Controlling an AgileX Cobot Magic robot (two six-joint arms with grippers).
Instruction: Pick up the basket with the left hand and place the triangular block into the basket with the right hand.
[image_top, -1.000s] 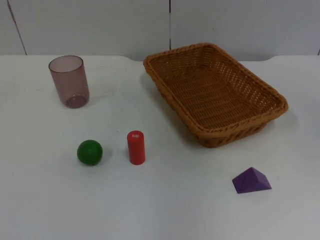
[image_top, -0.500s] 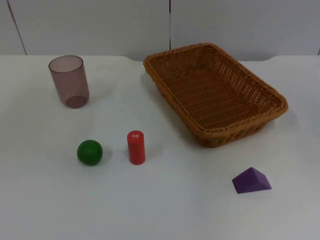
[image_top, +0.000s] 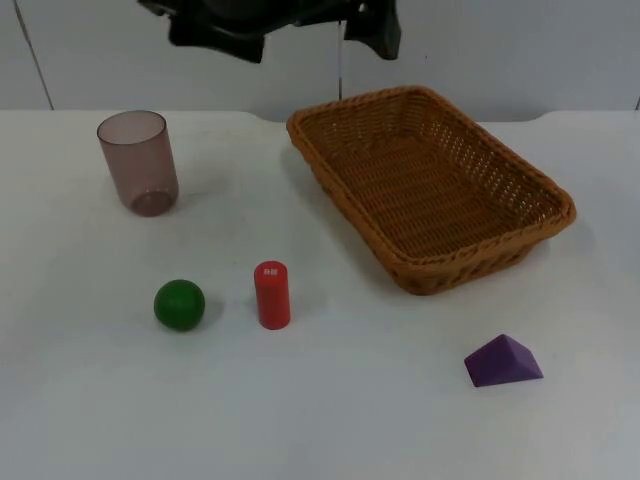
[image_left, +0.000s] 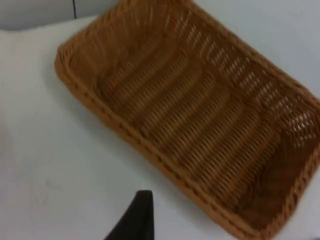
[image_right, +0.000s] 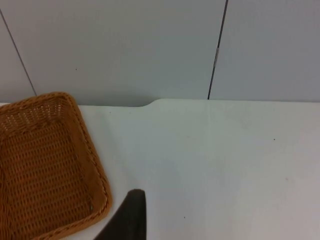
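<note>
A brown wicker basket (image_top: 300, 130) lies on the table at the right of centre with nothing in it. The purple triangular block (image_top: 503, 361) rests on the table in front of the basket, near the right front. My left arm (image_top: 270, 25) hangs dark over the back edge, behind the basket's far left corner. My left gripper (image_left: 136, 220) is above the table just outside the basket's long rim (image_left: 115, 125), holding nothing. My right gripper (image_right: 127, 217) hovers above bare table beside the basket's corner (image_right: 97, 175), apart from it.
A translucent purple cup (image_top: 138, 160) stands at the back left. A green ball (image_top: 179, 304) and an upright red cylinder (image_top: 272, 294) sit left of centre. The grey partition wall (image_top: 500, 50) closes off the table's back.
My left arm has come into the top view along the upper edge, behind the basket. The basket, the block and the other objects have not moved.
</note>
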